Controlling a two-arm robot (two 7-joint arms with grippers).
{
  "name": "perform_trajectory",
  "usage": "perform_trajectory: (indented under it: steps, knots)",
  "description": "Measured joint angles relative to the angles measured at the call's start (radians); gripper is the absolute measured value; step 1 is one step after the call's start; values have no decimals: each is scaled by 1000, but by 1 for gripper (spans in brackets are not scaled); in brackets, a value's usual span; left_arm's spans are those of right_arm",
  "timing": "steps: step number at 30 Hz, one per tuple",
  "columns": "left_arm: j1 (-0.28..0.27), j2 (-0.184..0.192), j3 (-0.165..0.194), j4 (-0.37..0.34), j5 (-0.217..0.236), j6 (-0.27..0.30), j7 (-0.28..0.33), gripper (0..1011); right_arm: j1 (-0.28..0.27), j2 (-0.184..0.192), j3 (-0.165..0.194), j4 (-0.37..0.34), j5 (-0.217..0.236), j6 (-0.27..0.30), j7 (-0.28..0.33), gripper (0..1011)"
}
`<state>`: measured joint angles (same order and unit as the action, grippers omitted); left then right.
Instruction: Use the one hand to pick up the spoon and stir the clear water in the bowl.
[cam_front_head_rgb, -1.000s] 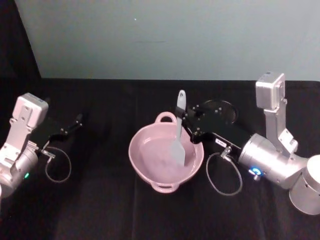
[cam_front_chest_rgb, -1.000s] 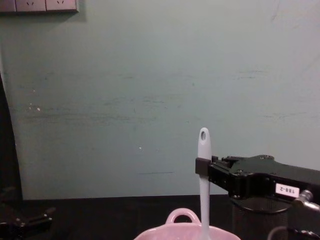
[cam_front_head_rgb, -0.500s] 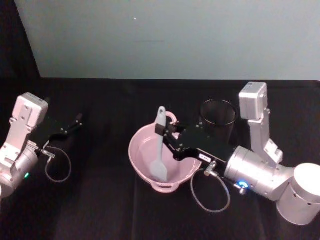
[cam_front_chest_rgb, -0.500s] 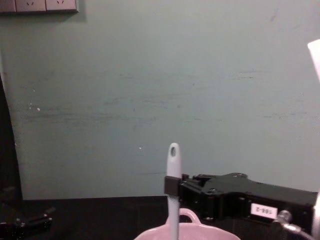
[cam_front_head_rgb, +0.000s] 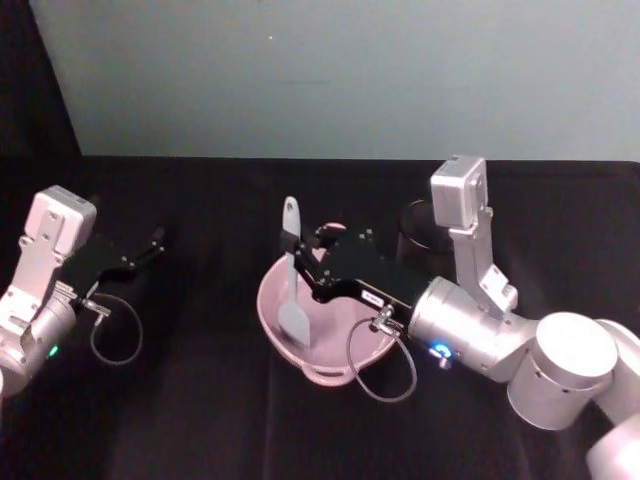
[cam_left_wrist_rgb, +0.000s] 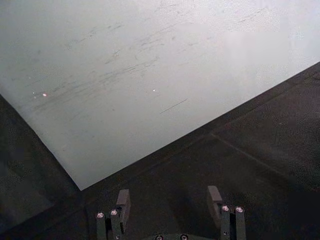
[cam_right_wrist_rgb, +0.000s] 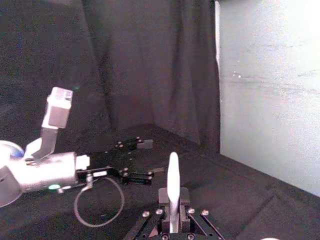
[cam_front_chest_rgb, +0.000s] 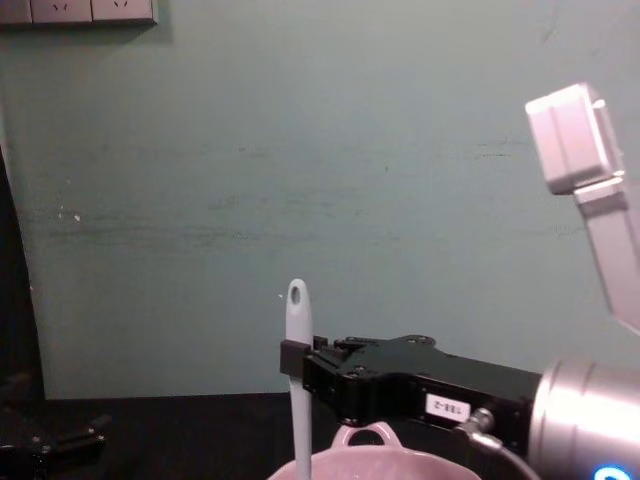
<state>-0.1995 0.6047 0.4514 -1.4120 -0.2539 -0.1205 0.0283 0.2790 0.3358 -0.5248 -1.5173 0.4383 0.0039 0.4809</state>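
A pale teal wall (cam_front_head_rgb: 330, 70) is being seen behind a black-draped tabletop (cam_front_head_rgb: 200, 400). At its centre, a glossy pink bowl (cam_front_head_rgb: 268, 310) is being stirred: a long whitish spoon (cam_front_head_rgb: 291, 270), blade down inside it, is being gripped upright by the right claw (cam_front_head_rgb: 298, 262). The left claw (cam_left_wrist_rgb: 167, 200) is being kept released at the tabletop's left side.

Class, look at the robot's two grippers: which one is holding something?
The right gripper: it is shut on the spoon above the pink bowl, while the left gripper sits open, holding nothing.
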Motion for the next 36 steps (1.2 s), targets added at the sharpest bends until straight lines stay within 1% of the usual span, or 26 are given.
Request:
perform_trajectory:
  steps: [1,3,5,7,10,15,19,23,25,30,33,36]
  knots:
    - [0,0,0,0,0,0,0,1011,0,0,0,0,0,0,0,110]
    - [0,0,0,0,0,0,0,1011,20,-19,-4,32,-21,-15,-15,110]
    - [0,0,0,0,0,0,0,1011,27,-26,-4,44,-30,-21,-21,110]
    - [0,0,0,0,0,0,0,1011,40,-41,2,73,-50,-35,-38,110]
    - [0,0,0,0,0,0,0,1011,47,-49,9,88,-66,-46,-52,110]
    - [0,0,0,0,0,0,0,1011,55,-61,33,113,-96,-62,-80,110]
    - [0,0,0,0,0,0,0,1011,56,-63,52,117,-111,-64,-95,110]
    - [0,0,0,0,0,0,0,1011,47,-55,77,113,-120,-64,-99,110]
    - [0,0,0,0,0,0,0,1011,45,-54,81,112,-121,-64,-99,110]
    - [0,0,0,0,0,0,0,1011,25,-37,109,92,-119,-58,-93,110]
    - [0,0,0,0,0,0,0,1011,12,-18,123,66,-104,-34,-73,110]
    - [0,0,0,0,0,0,0,1011,-5,10,131,22,-74,2,-43,110]
